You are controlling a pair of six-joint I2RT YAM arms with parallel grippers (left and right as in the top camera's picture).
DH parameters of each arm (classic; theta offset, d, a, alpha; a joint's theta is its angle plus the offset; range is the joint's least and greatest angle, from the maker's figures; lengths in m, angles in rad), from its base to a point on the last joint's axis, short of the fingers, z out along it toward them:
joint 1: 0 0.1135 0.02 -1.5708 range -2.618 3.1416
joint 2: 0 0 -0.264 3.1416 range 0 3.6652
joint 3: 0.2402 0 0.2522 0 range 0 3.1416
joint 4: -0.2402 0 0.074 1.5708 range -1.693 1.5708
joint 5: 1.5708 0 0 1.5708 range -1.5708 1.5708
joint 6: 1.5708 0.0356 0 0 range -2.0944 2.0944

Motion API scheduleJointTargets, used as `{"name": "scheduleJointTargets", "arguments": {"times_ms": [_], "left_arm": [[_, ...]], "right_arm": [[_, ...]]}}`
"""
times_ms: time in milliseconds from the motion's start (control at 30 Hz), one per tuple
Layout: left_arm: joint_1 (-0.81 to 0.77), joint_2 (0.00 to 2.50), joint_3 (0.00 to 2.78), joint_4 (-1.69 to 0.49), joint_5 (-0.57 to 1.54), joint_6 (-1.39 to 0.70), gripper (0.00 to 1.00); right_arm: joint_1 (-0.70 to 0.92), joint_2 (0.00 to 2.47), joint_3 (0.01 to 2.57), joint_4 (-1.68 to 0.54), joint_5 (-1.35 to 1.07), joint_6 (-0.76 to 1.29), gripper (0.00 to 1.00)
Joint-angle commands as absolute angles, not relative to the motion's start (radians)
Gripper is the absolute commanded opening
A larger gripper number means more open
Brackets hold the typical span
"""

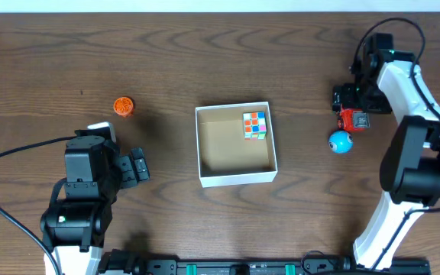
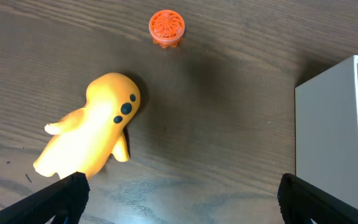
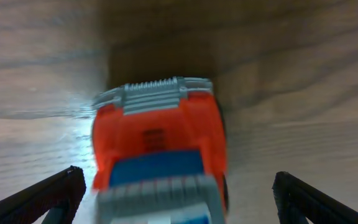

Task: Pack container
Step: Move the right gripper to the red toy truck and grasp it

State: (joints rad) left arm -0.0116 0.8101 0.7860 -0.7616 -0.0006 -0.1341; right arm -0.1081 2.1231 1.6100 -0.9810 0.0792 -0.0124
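Thin white card walls on a brown cardboard floor: that's the container (image 1: pixel 235 178), sitting square in the middle of the table (image 1: pixel 166 53) between the two arms, with a cube (image 1: pixel 255 125) of coloured stickers already in its far right corner. From where I stand it looks light and none too stiff. I'd guess the walls would bow or crease under a hard pinch, and the whole box would skate on the smooth wood if nudged. It's probably best left where it is and filled from above. If it had to be moved, the place to take it would be a wall's top edge close to a corner, where the card is best braced. The left gripper (image 2: pixel 182 182) hangs with its jaws wide apart over bare wood, a yellow figure (image 2: pixel 92 130) near one finger and the box's wall off to the other side. The right gripper (image 3: pixel 176 177) is just as wide, straddling a red truck (image 3: pixel 160 149) without touching it, and a blue ball (image 1: pixel 340 141) lies just beside them. A small orange toy (image 2: pixel 166 27) sits apart on the left. I can read no brand or writing anywhere, and the pale patch on the truck is too blurred.
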Motion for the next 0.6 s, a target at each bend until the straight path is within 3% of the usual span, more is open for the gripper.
{"name": "scheduleJointTargets", "arguments": {"times_ms": [0,133,567], "left_arm": [[-0.015,0.811,0.806,-0.762,-0.009,-0.128,0.98],[-0.015,0.811,0.806,-0.762,-0.009,-0.129,0.98],[-0.015,0.811,0.806,-0.762,-0.009,-0.129,0.98]], "right_arm": [[-0.114,2.155,1.616,-0.979,0.078,-0.028,0.99],[-0.115,2.159,1.616,-0.976,0.078,-0.028,0.94],[-0.115,2.159,1.616,-0.979,0.073,-0.027,0.59]]}}
